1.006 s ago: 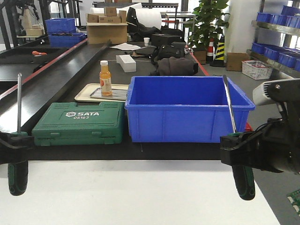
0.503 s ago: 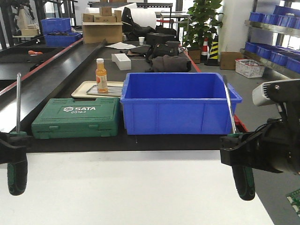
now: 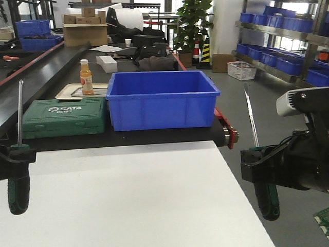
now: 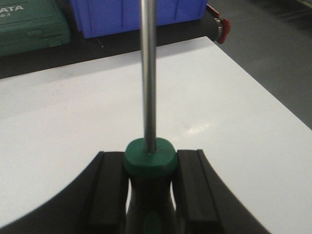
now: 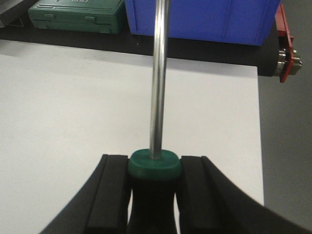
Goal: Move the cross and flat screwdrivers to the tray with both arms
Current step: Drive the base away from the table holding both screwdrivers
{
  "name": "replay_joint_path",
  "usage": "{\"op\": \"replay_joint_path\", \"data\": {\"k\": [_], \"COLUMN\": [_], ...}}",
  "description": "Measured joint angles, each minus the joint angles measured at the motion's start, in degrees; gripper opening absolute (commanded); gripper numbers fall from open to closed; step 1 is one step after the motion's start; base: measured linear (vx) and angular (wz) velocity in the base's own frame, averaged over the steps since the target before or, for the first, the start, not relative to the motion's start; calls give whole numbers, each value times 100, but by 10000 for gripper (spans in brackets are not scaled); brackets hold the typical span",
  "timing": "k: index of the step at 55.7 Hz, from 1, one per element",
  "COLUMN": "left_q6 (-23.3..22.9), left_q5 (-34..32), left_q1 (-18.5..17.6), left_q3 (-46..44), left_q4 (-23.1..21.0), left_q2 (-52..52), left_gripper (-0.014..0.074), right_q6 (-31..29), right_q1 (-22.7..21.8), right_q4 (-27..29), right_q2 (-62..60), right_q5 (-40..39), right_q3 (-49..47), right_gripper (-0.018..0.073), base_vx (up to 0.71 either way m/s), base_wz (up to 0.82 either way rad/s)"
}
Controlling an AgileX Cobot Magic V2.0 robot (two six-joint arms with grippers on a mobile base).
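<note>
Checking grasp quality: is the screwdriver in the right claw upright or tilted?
Slightly tilted: the screwdriver shaft leans leftward at its tip, handle clamped in the right claw.

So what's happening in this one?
Both arms are carrying screwdrivers. The left hand grips the left screwdriver by its handle, shaft pointing up; the right hand holds the right screwdriver likewise. The tray, a bottle standing on it, lies on the black bench beyond the white table, not yet reached.
</note>
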Motion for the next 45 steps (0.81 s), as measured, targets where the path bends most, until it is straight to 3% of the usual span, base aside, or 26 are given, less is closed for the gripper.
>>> {"op": "replay_joint_path", "data": {"k": [18,45], "left_q6": [0,0], "left_q5": [5,5], "left_q1": [0,0], "left_q3": [0,0], "left_q4": [0,0], "left_q2": [0,0], "left_gripper": [1,1], "right_q6": [0,0], "right_q1": [0,0], "right_q4": [-5,-5], "right_q2": [0,0], "right_q5": [26,26], "right_q3": [0,0], "right_gripper": [-8,-8], "base_vx": [-26,-15], "base_wz": [-48,-78]}}
